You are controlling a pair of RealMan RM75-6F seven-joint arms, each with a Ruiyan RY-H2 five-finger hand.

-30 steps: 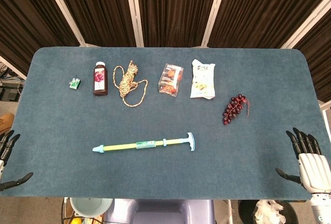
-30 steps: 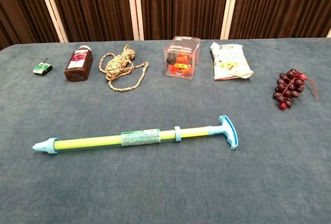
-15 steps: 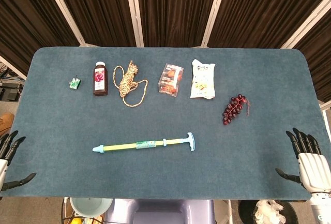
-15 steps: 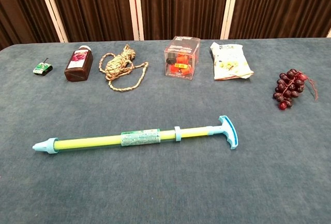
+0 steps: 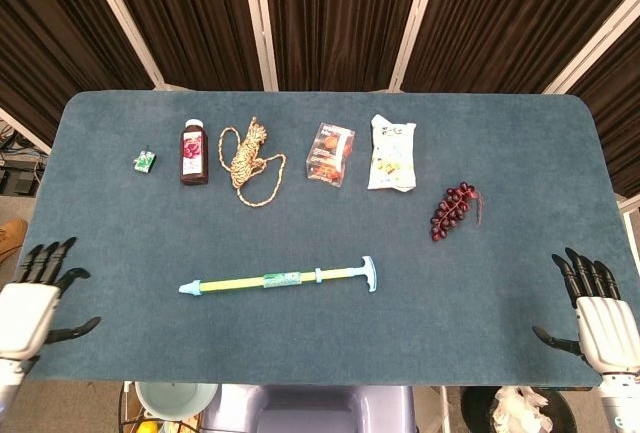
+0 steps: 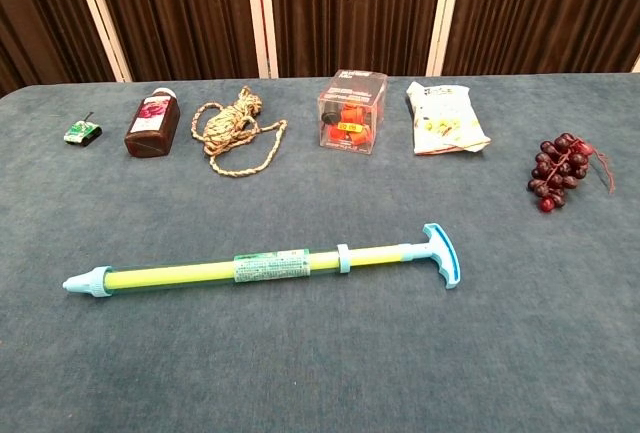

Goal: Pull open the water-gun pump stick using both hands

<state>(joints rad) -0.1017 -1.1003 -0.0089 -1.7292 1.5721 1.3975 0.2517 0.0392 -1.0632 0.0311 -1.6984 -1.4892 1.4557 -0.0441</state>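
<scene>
The water-gun pump stick (image 5: 278, 279) (image 6: 265, 267) lies flat on the blue table, a yellow-green tube with a pale blue nozzle at its left end and a blue T-handle (image 5: 369, 274) (image 6: 441, 254) at its right end. My left hand (image 5: 35, 299) is at the table's near left corner, fingers spread and holding nothing, well left of the nozzle. At the near right corner my right hand (image 5: 597, 312) also has its fingers apart and holds nothing, far right of the handle. Neither hand appears in the chest view.
Along the far side lie a small green toy (image 5: 146, 160), a dark juice bottle (image 5: 194, 151), a coiled rope (image 5: 250, 160), a clear box of orange items (image 5: 331, 153), a snack bag (image 5: 392, 153) and a bunch of dark grapes (image 5: 452, 209).
My left hand has moved down and rightward over the table's near left corner. The right hand and the pump stick have stayed put.
</scene>
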